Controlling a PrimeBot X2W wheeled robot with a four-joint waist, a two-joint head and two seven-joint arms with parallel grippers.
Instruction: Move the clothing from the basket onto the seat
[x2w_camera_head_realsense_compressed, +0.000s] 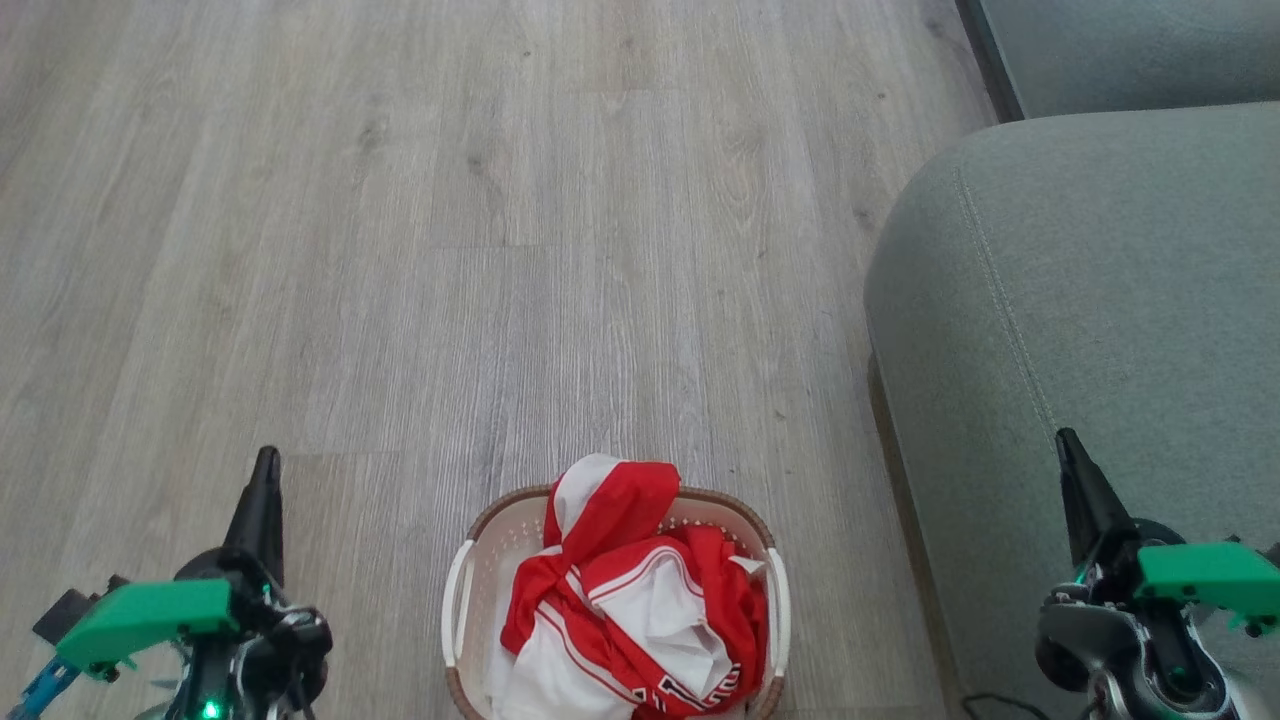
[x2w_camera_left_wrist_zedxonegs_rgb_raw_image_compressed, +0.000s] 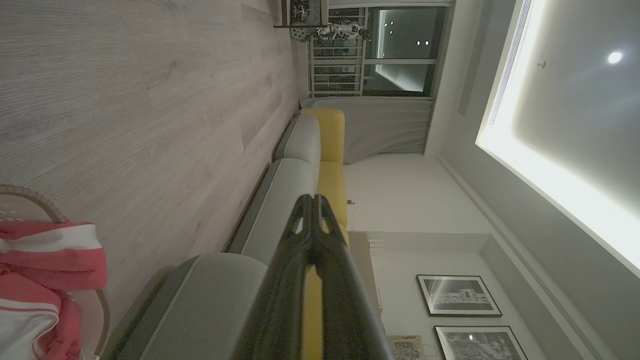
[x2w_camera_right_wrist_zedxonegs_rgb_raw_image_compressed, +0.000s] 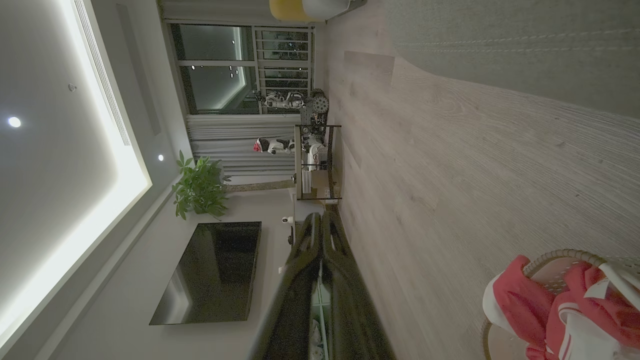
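Observation:
The clothing (x2w_camera_head_realsense_compressed: 625, 590) is a red-and-white heap piled in the cream basket (x2w_camera_head_realsense_compressed: 478, 560) on the wooden floor, low in the middle of the head view. Part of it shows at the left wrist view's lower left as clothing (x2w_camera_left_wrist_zedxonegs_rgb_raw_image_compressed: 45, 260) and at the right wrist view's lower right as clothing (x2w_camera_right_wrist_zedxonegs_rgb_raw_image_compressed: 555, 305), with the basket (x2w_camera_right_wrist_zedxonegs_rgb_raw_image_compressed: 560, 256) rim beside it. The grey-green seat (x2w_camera_head_realsense_compressed: 1090, 310) lies to the right of the basket. My left gripper (x2w_camera_head_realsense_compressed: 265, 470) is shut and empty, left of the basket. My right gripper (x2w_camera_head_realsense_compressed: 1066, 442) is shut and empty, over the seat's near part.
Bare wooden floor (x2w_camera_head_realsense_compressed: 450, 220) stretches ahead and to the left. A second sofa cushion (x2w_camera_head_realsense_compressed: 1130, 50) lies at the far right. The right wrist view holds a black TV (x2w_camera_right_wrist_zedxonegs_rgb_raw_image_compressed: 215, 270), a plant (x2w_camera_right_wrist_zedxonegs_rgb_raw_image_compressed: 197, 186) and a shelf unit (x2w_camera_right_wrist_zedxonegs_rgb_raw_image_compressed: 315, 162).

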